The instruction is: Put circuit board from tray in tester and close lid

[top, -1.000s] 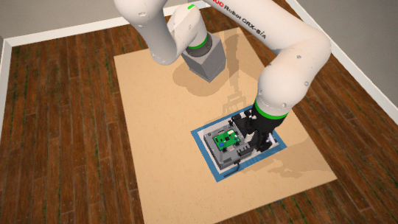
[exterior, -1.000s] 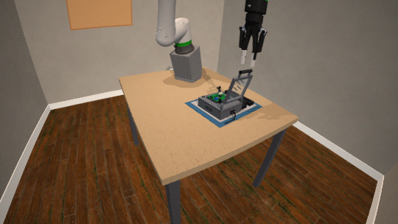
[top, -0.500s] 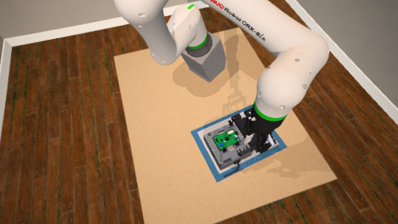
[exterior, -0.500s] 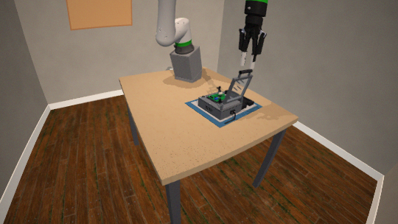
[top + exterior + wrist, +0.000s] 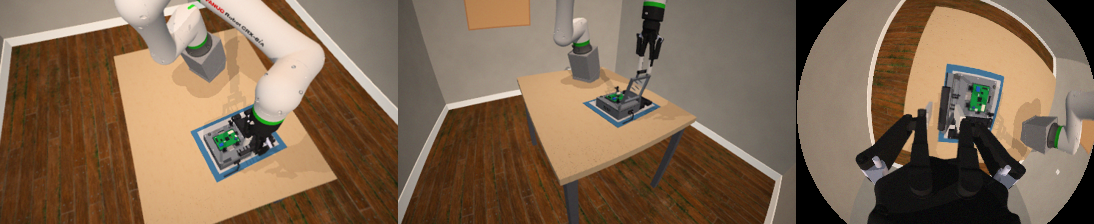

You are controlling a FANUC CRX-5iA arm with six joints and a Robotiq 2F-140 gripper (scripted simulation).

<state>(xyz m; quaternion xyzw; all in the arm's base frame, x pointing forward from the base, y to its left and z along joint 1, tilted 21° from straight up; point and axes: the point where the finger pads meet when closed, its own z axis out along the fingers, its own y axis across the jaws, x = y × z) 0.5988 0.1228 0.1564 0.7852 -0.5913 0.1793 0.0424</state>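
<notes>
The green circuit board (image 5: 227, 140) (image 5: 613, 96) (image 5: 977, 98) lies face up in the grey tester (image 5: 221, 158) (image 5: 615, 107). The tester's lid (image 5: 637, 88) (image 5: 945, 104) stands open, tilted steeply up on the side away from the board. My gripper (image 5: 646, 70) (image 5: 943, 109) points straight down just above the lid's top edge. Its fingers are partly open with a narrow gap, and nothing is between them. The dark tray (image 5: 649, 101) lies behind the lid; in the top view the arm hides most of it.
Tester and tray rest on a blue mat (image 5: 205, 163) (image 5: 619, 123) (image 5: 950, 70) near the table's right side. A black cable (image 5: 236, 169) (image 5: 631, 114) leaves the tester's front. The robot's grey base (image 5: 208, 60) (image 5: 584, 66) (image 5: 1038, 132) stands at the table's back.
</notes>
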